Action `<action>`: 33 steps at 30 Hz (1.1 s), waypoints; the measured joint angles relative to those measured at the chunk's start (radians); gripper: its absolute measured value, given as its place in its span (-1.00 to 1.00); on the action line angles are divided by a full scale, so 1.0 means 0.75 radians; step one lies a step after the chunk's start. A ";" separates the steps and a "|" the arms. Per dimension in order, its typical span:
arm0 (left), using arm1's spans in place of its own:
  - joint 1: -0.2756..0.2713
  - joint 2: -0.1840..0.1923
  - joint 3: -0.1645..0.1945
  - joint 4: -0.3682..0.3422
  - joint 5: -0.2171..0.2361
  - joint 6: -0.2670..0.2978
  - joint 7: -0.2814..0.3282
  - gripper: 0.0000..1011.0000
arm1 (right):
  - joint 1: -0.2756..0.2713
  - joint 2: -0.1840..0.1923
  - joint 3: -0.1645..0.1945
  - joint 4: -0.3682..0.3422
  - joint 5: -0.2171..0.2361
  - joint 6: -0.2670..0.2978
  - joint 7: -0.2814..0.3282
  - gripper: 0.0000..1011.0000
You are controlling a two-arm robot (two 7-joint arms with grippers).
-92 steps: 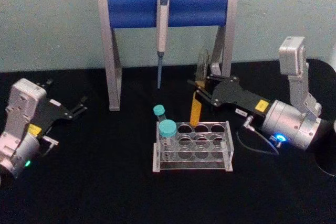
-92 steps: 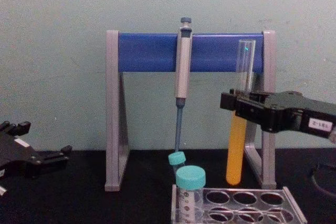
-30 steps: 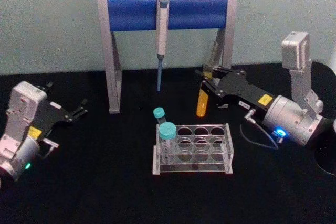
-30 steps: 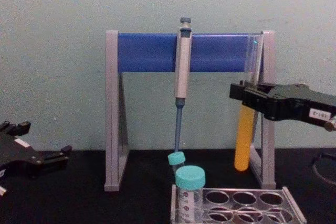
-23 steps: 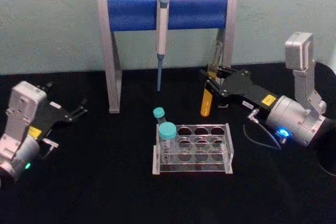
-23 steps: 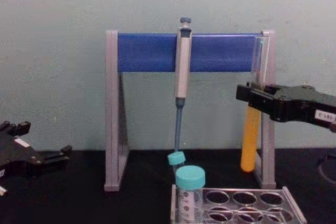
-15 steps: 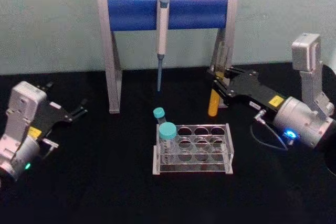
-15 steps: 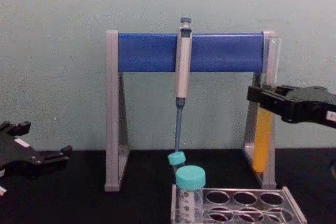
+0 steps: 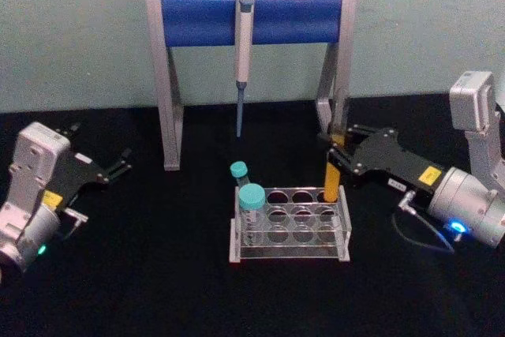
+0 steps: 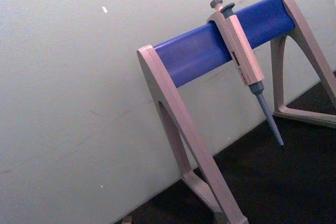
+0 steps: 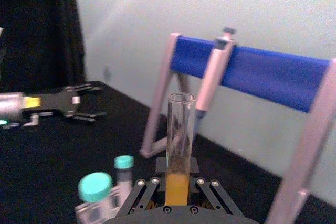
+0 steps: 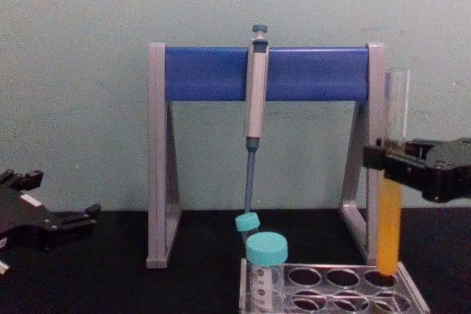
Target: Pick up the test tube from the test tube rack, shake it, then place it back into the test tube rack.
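My right hand [image 9: 341, 165] grips the tube [image 9: 332, 181] upright, its tip at the rack's [image 9: 290, 231] back right hole. My left hand [image 9: 101, 141] waits spread wide, well apart.

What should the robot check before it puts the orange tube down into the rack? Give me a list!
1. The right gripper is shut on the test tube: ok.
2. The test tube stands upright: ok.
3. Its bottom is at the back right hole of the test tube rack: ok.
4. Its bottom is already inside that hole: cannot tell.
5. The teal-capped tubes sit on the rack's left side, apart from it: ok.
6. The left gripper is parked at the left, away from the rack: ok.
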 joint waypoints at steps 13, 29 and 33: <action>0.000 0.000 0.000 0.000 0.000 0.000 0.000 0.98 | 0.080 -0.059 -0.100 0.061 0.074 -0.016 0.123 -0.55; 0.000 0.000 0.000 0.000 0.000 0.000 0.000 0.98 | 0.165 -0.158 -0.082 0.195 -0.004 -0.087 -0.037 -0.55; 0.000 0.000 0.000 0.000 0.000 0.000 0.000 0.98 | 0.151 -0.164 -0.053 0.194 -0.023 -0.083 -0.071 -0.55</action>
